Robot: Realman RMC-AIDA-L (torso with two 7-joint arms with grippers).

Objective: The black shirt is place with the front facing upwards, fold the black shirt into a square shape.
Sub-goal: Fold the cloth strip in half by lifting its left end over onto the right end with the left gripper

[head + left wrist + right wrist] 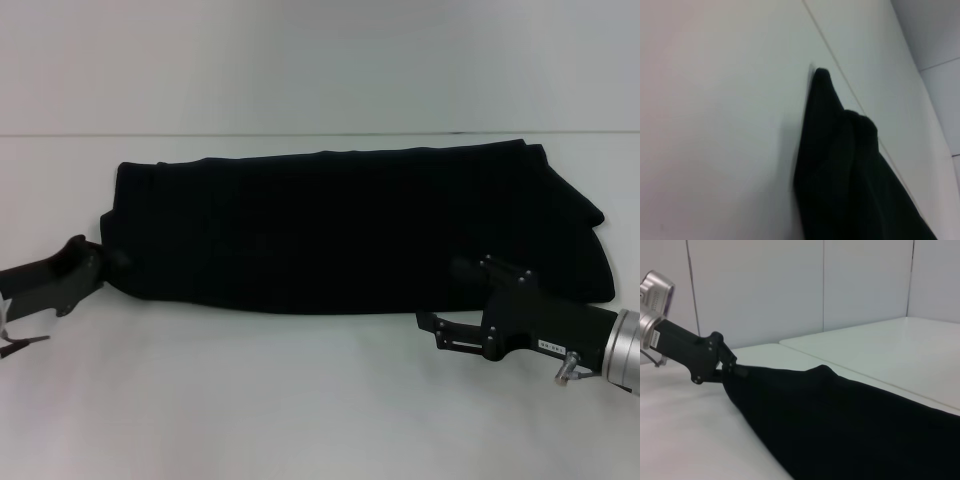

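The black shirt [350, 225] lies on the white table [300, 400] as a long plain black band running left to right, with no lettering showing. My left gripper [112, 260] meets the band's left end low at the table; the right wrist view shows it touching that end [737, 371]. My right gripper [462, 268] rests at the band's near edge toward the right end, dark against the dark cloth. The left wrist view shows only a bunched corner of the shirt [840, 175] on the table. The right wrist view looks along the shirt [850, 425].
A seam [300, 134] crosses the table behind the shirt. Bare white tabletop stretches in front of the shirt and behind it. A pale panelled wall [790, 285] stands beyond the table's left side.
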